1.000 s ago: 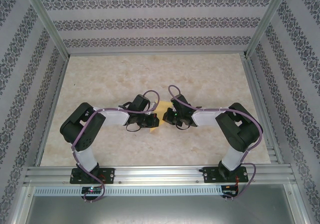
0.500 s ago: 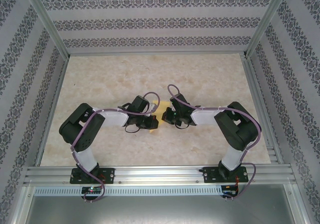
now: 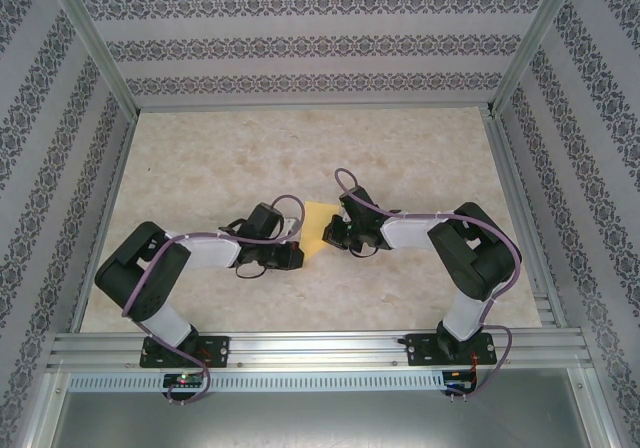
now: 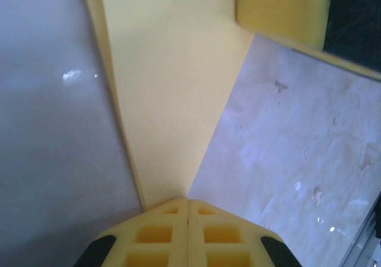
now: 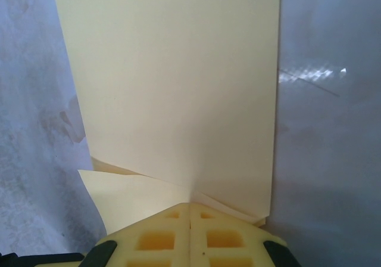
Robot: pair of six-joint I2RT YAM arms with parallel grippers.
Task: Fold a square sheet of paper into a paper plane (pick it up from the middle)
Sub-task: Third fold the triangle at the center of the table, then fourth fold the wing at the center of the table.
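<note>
The yellow sheet of paper (image 3: 318, 228) lies on the table between the two grippers, folded into layers that taper to a point. In the left wrist view the paper (image 4: 172, 88) narrows to its pointed end right at my left gripper (image 4: 188, 199), whose jaws are shut and touch that tip. In the top view the left gripper (image 3: 298, 258) sits at the paper's near-left end. My right gripper (image 3: 331, 233) is shut too. Its tips (image 5: 190, 205) rest on the overlapping layers of the paper (image 5: 178, 82), where creases meet.
The pale marbled table (image 3: 400, 158) stretches open behind and to both sides of the arms. Patterned walls and metal frame posts (image 3: 95, 48) box it in. A metal rail (image 3: 320, 348) runs along the near edge. A right finger (image 4: 280, 11) shows at the top of the left wrist view.
My left arm has drawn back toward the near left, so its gripper slid off the paper's middle to its pointed end. More paper shows. The right gripper stayed in place.
</note>
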